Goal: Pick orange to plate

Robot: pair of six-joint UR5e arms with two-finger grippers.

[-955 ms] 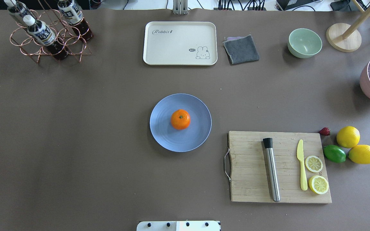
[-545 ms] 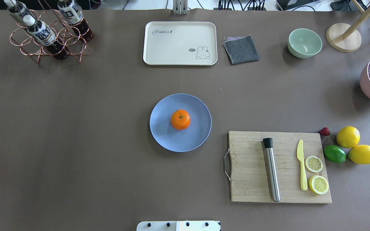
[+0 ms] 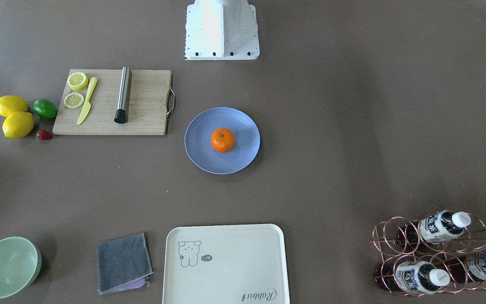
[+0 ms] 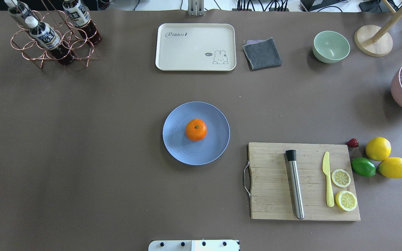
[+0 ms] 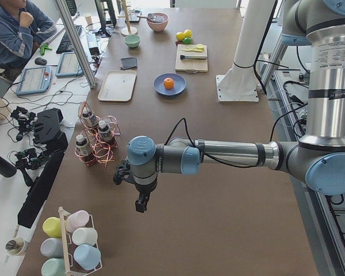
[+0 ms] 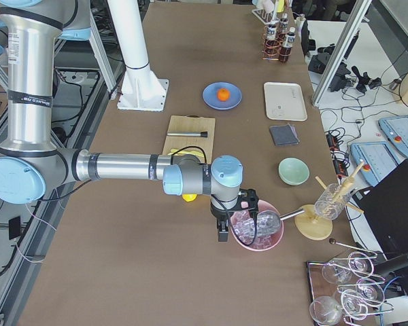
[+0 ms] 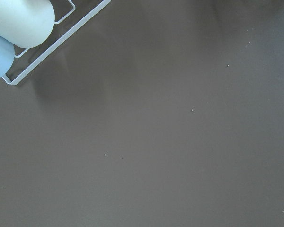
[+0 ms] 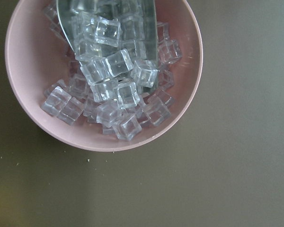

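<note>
Resting near the middle of the plate (image 4: 215, 148), the orange (image 4: 196, 129) looks already delivered to me. My left hand (image 5: 141, 203) hangs over the table (image 4: 82, 146) at its left end, my right hand (image 6: 222, 231) over the pink ice bowl (image 8: 24, 97) at its right end. Both are well apart from the orange, neither clearly nearer, and I cannot tell how open either is.

Bright, even light; soft shadows.
</note>
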